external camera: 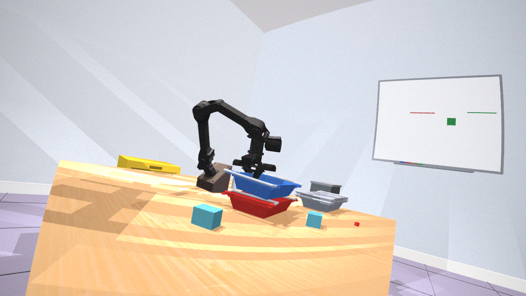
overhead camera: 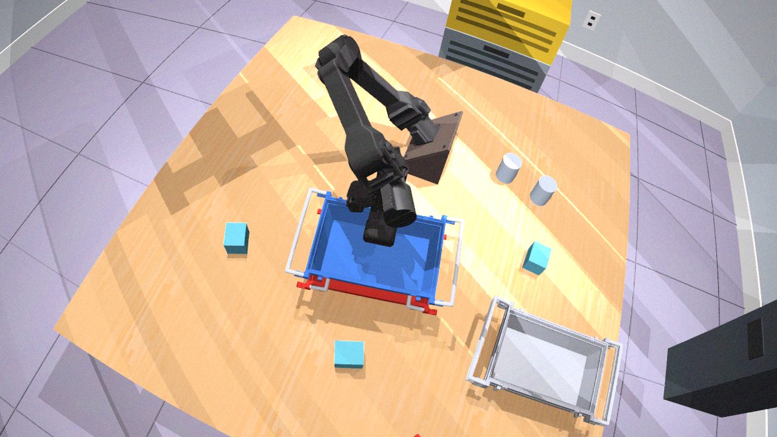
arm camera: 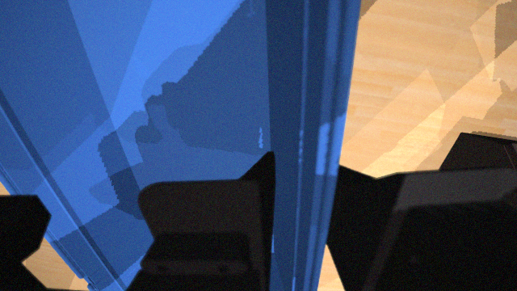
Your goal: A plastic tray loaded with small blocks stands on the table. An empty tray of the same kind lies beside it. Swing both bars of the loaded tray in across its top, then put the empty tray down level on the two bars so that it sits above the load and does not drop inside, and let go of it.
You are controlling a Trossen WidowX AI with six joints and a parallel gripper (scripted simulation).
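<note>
We are setting our blue tray (overhead camera: 374, 260) (external camera: 263, 186) (arm camera: 194, 121) onto the red tray (overhead camera: 361, 290) (external camera: 257, 206), between the counter's (overhead camera: 190, 326) (external camera: 206, 264) (arm camera: 404, 81) left and right edges — our claw (overhead camera: 380, 209) (external camera: 256, 174) (arm camera: 285, 157) is nearly closed, pinching the blue rim — so next we should check it sits level, then let go.

Top view: blue rectangular plastic tray (overhead camera: 374, 266) (external camera: 257, 188) (arm camera: 315, 81) directly above red rectangular plastic tray (overhead camera: 369, 291) (external camera: 250, 206), near middle of bench (overhead camera: 190, 304) (external camera: 147, 272) (arm camera: 396, 81). Left of both: 1 cyan box-shaped block (overhead camera: 236, 237) (external camera: 206, 217). Before them: 2nd cyan box-shaped block (overhead camera: 348, 354) (external camera: 314, 219). Right: 3rd cyan box-shaped block (overhead camera: 536, 257). Right and behind: 2 grey cylinders (overhead camera: 508, 167) (overhead camera: 543, 190), side by side, apart. Right and before: grey rectangular tray (overhead camera: 538, 361) (external camera: 319, 203).
</note>
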